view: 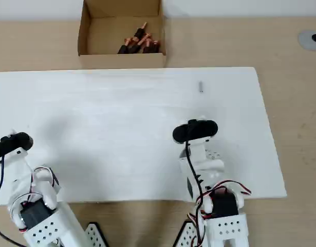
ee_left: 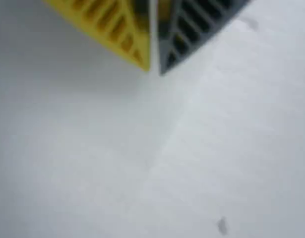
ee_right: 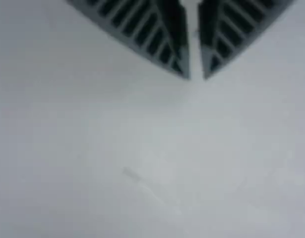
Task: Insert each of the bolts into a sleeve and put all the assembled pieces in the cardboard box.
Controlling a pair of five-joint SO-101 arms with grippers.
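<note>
Several assembled pieces [view: 139, 42], copper bolts in black sleeves, lie in a heap inside the cardboard box [view: 86, 36] at the far edge of the table. My left gripper [ee_left: 153, 69] hangs close over the white mat with its yellow and grey fingers shut and nothing between them. Its arm [view: 24, 175] sits at the near left of the mat. My right gripper [ee_right: 195, 75] is likewise shut and empty just above the mat; its arm [view: 204, 159] sits near the front, right of centre.
A white mat [view: 127, 123] covers most of the wooden table. A small grey mark [view: 201, 86] lies on the mat's far right part. A round grey fitting [view: 310, 39] is set in the table's far right corner.
</note>
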